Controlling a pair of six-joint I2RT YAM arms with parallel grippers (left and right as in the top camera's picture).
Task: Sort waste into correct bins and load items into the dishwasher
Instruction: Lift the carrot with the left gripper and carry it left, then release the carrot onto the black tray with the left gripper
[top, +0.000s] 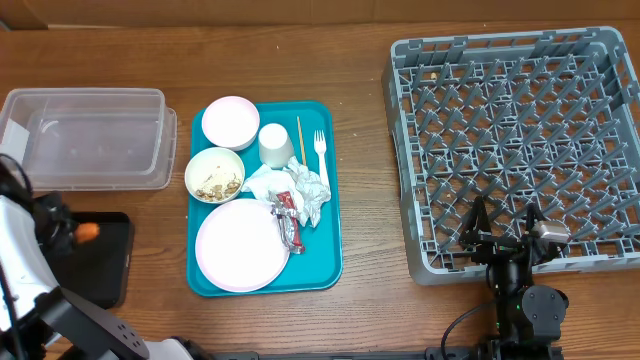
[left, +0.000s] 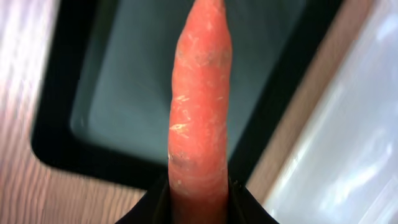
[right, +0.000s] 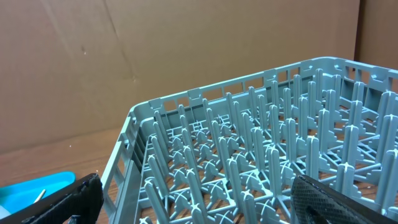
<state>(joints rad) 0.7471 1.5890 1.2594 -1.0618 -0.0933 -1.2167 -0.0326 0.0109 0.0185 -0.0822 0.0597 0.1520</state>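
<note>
Left gripper (left: 199, 202) clenched on carrot (left: 200, 106) – hangs over black tray (left: 106, 99), lower left of overhead frame – drop low, centred. Right gripper (top: 503, 224) released.

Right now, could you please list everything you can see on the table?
Tub: one, clear, far left.
Flat tray: one, black, near left.
Carrot: one, orange, held over the flat tray.
Serving tray: one, teal, centre.
Plate: one, pale pink, serving tray.
Bowls: two, white, serving tray; one holds beige scraps.
Cup: one, white, serving tray.
Fork: one, white, serving tray.
Stick: one, wooden, serving tray.
Napkins: count unclear, white, serving tray.
Wrapper: one, red-and-white, serving tray.
Rack: one, grey, right.
Left gripper: one, black, shut on carrot.
Right gripper: one, black, open, at rack's near edge.
</note>
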